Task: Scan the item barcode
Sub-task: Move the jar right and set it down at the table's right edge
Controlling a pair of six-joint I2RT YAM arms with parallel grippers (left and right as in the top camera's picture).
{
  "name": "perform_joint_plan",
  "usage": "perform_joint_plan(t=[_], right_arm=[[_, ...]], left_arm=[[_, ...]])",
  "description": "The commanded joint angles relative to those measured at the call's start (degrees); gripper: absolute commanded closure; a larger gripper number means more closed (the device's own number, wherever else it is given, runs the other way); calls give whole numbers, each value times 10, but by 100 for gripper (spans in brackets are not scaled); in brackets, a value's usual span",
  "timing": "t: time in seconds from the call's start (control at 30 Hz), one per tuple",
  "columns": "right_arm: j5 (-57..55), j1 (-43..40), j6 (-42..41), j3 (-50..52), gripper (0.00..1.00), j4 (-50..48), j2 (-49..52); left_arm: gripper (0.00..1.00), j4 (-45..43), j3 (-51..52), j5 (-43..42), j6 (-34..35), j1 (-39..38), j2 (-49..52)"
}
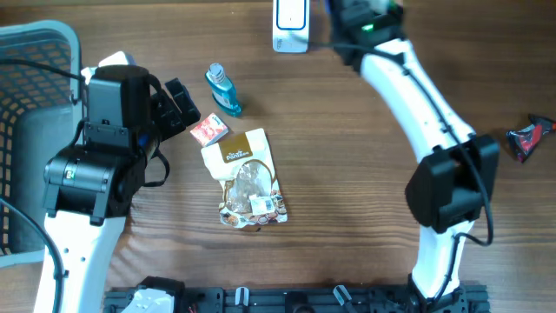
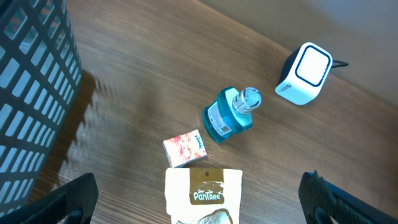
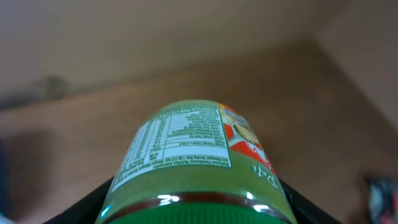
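Step in hand: I judge it to be carrying the held item to the right side to set it down, away from the scanner (image 1: 290, 22), which stands at the far edge of the table (image 1: 347, 191).
Right gripper (image 3: 198, 205): pinching a green-lidded jar (image 3: 186, 146) near its lid, one finger on each flank.
Jar position: lifted off the table at the far edge, just beside the scanner. In the overhead view the arm covers most of it, so I cannot fix the gap between them.
Label showing: the nutrition panel faces the wrist camera and no barcode appears there. It is probably round the side, but I cannot confirm that from here.
Left gripper (image 1: 184, 106): spread wide and holding nothing, poised over the near-left items.
Other items: blue bottle (image 2: 230, 114), small box (image 2: 185, 148) and snack pouch (image 1: 248, 178) lie loose mid-table. A basket (image 1: 35, 52) sits at far left.
Method advised: I would carry the jar to a clear spot on the right side of the table, then open the fingers once it rests there. I would move the jar away from the scanner without touching the housing.
Risk noted: the round jar may tip or roll when let go, so a gentle set-down should serve better than a quick release. The grip looks secure enough for the carry.
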State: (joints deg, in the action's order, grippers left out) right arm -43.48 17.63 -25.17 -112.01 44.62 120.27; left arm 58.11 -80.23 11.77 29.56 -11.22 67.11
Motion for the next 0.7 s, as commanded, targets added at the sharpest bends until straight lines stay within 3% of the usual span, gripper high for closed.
perform_joint_plan(t=[0.0,0.37,0.67], right_arm=[[78,-85,-138,-4,47,64,-12],[258,-358,-158,22,48,69,-5],[329,-453,-160,22,48,29,62]], left_arm=[[0,-1,-7,7,-9,3,-6],[0,-1,-7,7,-9,3,-6],[0,-1,-7,7,-9,3,-6]])
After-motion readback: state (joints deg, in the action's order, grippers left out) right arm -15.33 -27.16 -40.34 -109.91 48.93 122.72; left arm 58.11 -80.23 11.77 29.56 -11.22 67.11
